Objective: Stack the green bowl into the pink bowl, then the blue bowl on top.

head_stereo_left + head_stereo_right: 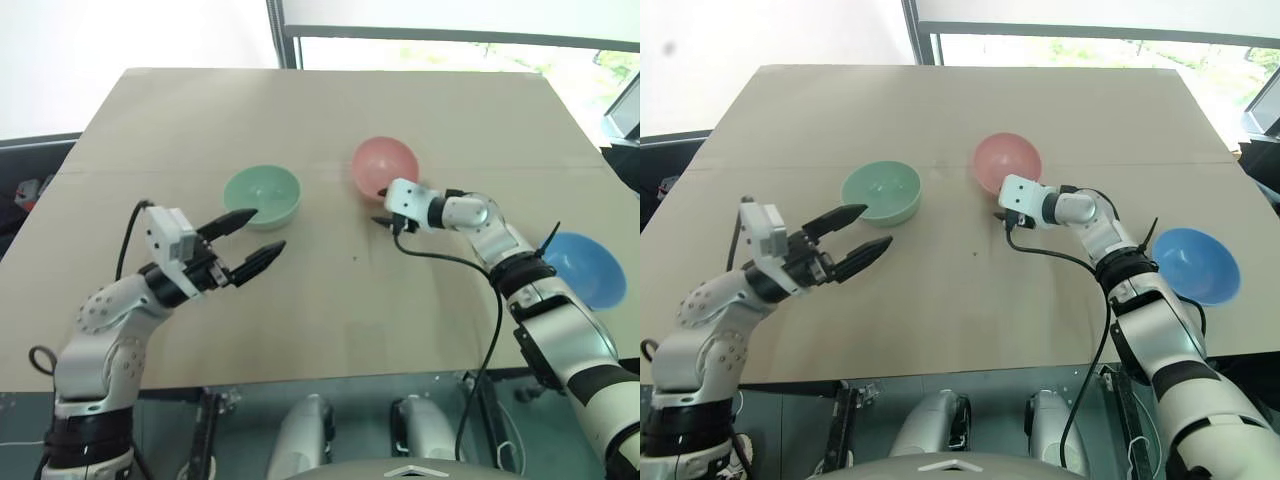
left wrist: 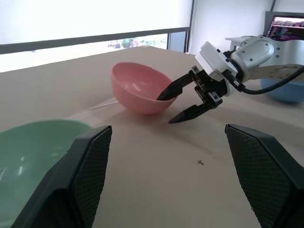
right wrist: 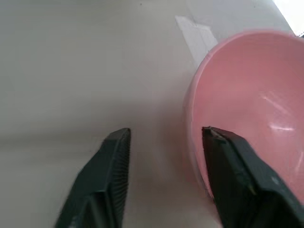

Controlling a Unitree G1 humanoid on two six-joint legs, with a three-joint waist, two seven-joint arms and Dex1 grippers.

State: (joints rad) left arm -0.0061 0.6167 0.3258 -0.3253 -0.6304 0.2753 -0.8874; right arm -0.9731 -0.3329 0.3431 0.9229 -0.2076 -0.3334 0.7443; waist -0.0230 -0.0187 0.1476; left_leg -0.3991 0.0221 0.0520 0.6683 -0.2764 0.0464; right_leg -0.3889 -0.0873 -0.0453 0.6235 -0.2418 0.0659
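- We see the pink bowl (image 1: pixel 384 166) near the middle of the tan table (image 1: pixel 300 300), tipped up on its side so its hollow faces the robot.
- Our right gripper (image 2: pixel 176 103) sits at that bowl's near rim, one finger inside the rim and the other outside, with a gap between them; we cannot tell whether they are pressing on the wall yet.
- The green bowl (image 1: pixel 262 195) stands upright to the left of the pink one, apart from it, with bare tabletop between them.
- Our left gripper (image 1: pixel 252 241) hovers just in front of the green bowl, its fingers spread wide and gripping nothing; one fingertip overlaps the bowl's near rim in the head view.
- The blue bowl (image 1: pixel 585 268) rests upright at the table's right edge, well apart from the others, partly behind our right forearm.
- A black cable (image 1: pixel 470 330) droops from the right wrist over the table's front.
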